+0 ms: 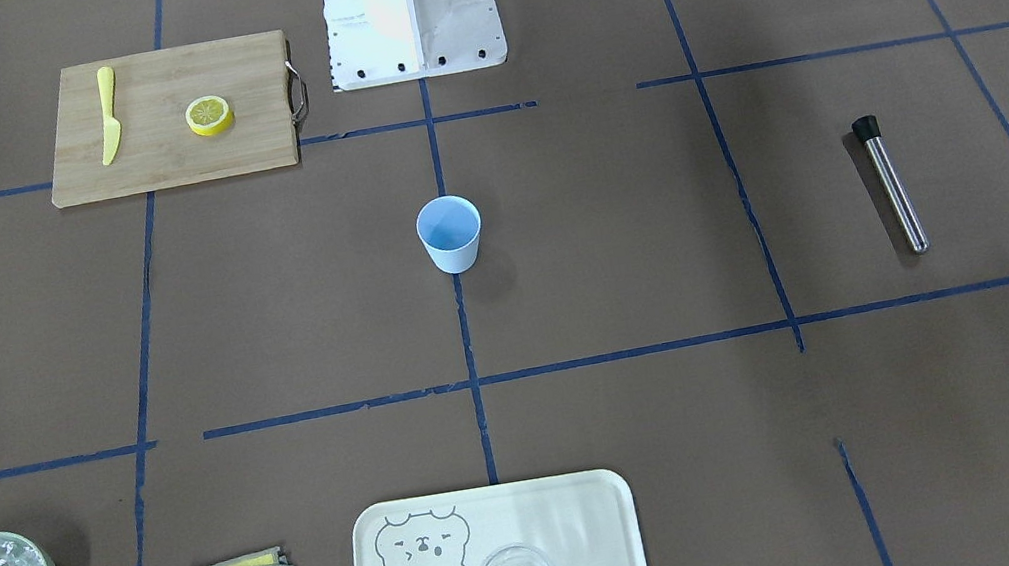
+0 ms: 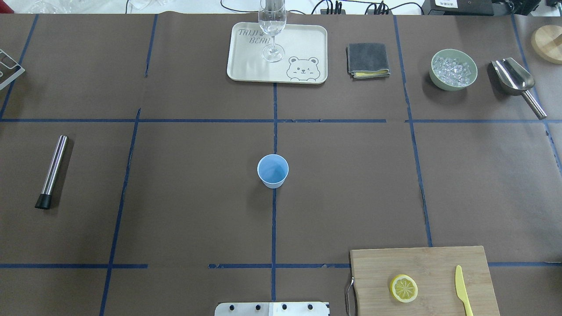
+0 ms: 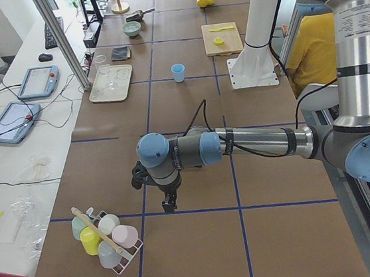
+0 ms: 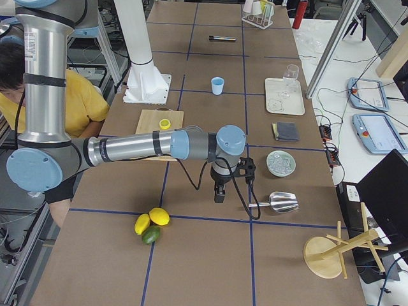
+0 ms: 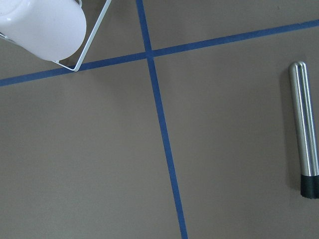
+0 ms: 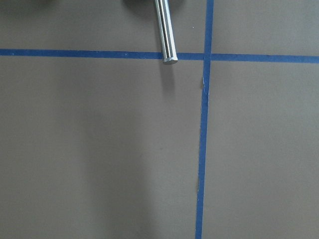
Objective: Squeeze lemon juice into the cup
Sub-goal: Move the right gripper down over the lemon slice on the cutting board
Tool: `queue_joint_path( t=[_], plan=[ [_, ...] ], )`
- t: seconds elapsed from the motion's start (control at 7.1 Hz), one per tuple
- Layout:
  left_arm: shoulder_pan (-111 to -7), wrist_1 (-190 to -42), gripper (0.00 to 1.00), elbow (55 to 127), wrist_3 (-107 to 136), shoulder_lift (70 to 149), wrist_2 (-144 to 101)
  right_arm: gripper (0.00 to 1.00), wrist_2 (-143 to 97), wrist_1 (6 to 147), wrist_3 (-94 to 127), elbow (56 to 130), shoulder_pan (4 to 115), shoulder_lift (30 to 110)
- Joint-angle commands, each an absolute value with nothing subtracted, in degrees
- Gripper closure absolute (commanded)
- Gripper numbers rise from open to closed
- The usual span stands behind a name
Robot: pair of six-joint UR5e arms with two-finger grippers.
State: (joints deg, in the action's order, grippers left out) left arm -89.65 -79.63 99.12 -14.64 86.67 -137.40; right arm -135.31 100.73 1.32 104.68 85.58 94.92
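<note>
The lemon [image 2: 403, 288] lay flat on the wooden board [image 2: 395, 263], cut side up, close to the robot on its right side. A yellow knife [image 2: 461, 289] lay on the same board, a little apart from it. The cup [image 2: 272, 171] stood upright in the middle of the table, well apart from the board.

The left gripper [image 3: 169, 204] hung over the far left end of the table, near a rack of cups [image 3: 110, 244]. The right gripper [image 4: 218, 193] hung over the far right end, near a metal scoop [image 4: 280, 203]. Both showed only from the side, so I could not tell how wide their fingers were. Neither had the lemon.

The first job looked like fetching the lemon, and the right arm was on its side. It should come straight down with one finger on each side of the rind, and stay clear of the knife. The lemon half lay right on the board, so the fingers would need to go low, nearly to the board. A soft pinch would be best, saving the hard squeeze for over the cup.
</note>
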Motion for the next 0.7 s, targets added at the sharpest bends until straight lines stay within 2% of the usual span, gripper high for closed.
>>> queue_joint_path(
  t=[0.0,0.56],
  plan=[
    [-89.65,-80.85,0.0,101.49,-15.29,86.66,-136.94,0.0,-136.48,100.72,1.41,104.76,85.43,94.92],
    [-89.21,-86.83,0.0,99.93,-14.77,86.31,-137.63,0.0,-142.36,98.55,1.76,104.41,85.25,94.92]
  ],
)
